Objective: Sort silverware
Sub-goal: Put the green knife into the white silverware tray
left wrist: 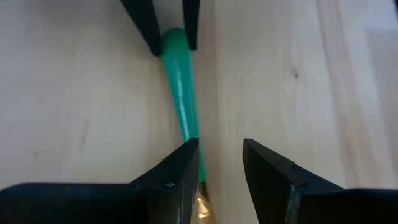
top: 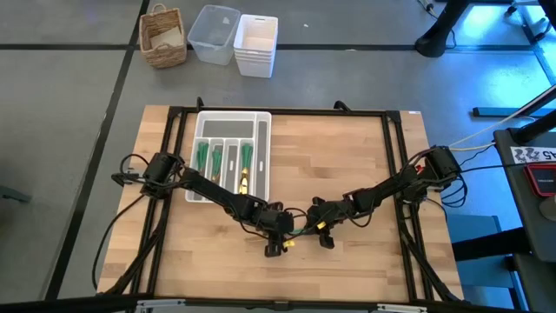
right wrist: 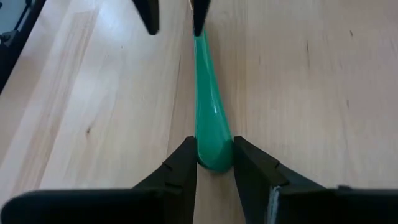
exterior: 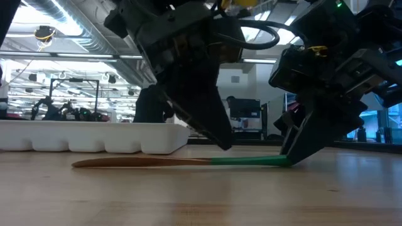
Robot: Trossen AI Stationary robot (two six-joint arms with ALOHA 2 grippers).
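One piece of silverware [exterior: 182,162], with a flat gold head and a green handle, lies flat on the wood table near the middle front. My right gripper [right wrist: 214,168] is shut on the free end of its handle. My left gripper [left wrist: 221,174] stands open over the spot where the handle meets the gold head. One of its fingers [left wrist: 180,177] is above the handle, and bare wood shows between the two fingers. In the high view both grippers, left [top: 276,246] and right [top: 323,236], face each other across the piece. My left gripper has one finger [left wrist: 183,165] over the handle's inner end [left wrist: 189,134], slanting down from the table's left; I cannot tell whether it touches. My right gripper pinches the handle's rounded free end [right wrist: 214,149] between its two fingers. They slant down from the table's right, along the piece. The piece lies on the table.
A white compartment tray [top: 261,122] with several green-handled pieces stands at the far left of the table. Beyond the far edge are a wicker basket [top: 163,36], a clear bin [top: 215,33] and stacked white containers [top: 256,43]. A black frame [top: 395,156] borders the table.
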